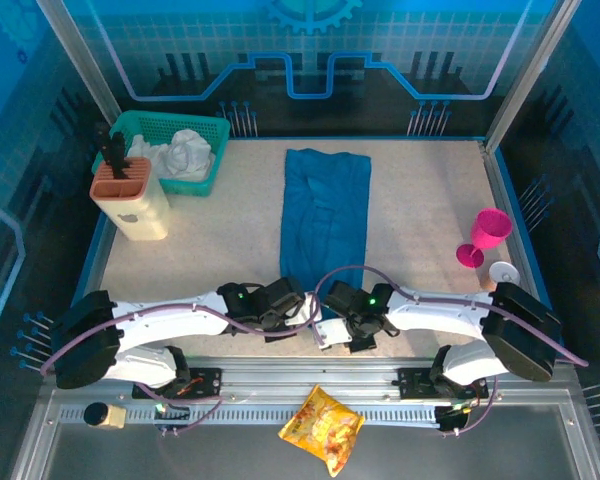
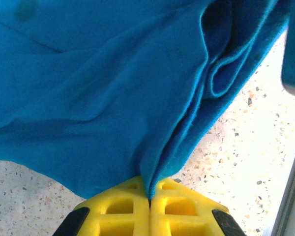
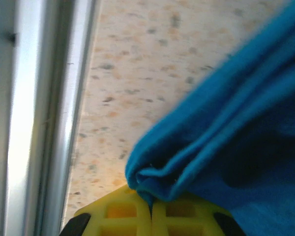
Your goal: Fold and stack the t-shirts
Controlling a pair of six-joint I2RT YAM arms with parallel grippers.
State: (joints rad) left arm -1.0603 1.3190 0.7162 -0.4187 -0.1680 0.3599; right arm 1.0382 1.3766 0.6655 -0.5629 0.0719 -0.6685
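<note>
**My tally from the remote desk**

I count one teal-blue t-shirt (image 1: pixel 325 215) on the table (image 1: pixel 420 200). One green basket (image 1: pixel 192 186) holds white cloths (image 1: pixel 185 152); how many, I cannot tell. I see one beige holder (image 1: pixel 140 212) with an orange top, one pink cup (image 1: pixel 490 228) and one yellow snack bag (image 1: pixel 322 428). Two arms, left arm (image 1: pixel 170 320) and right arm (image 1: pixel 450 315), carry two grippers: left gripper (image 2: pixel 150 191), right gripper (image 3: pixel 151 206).
</note>
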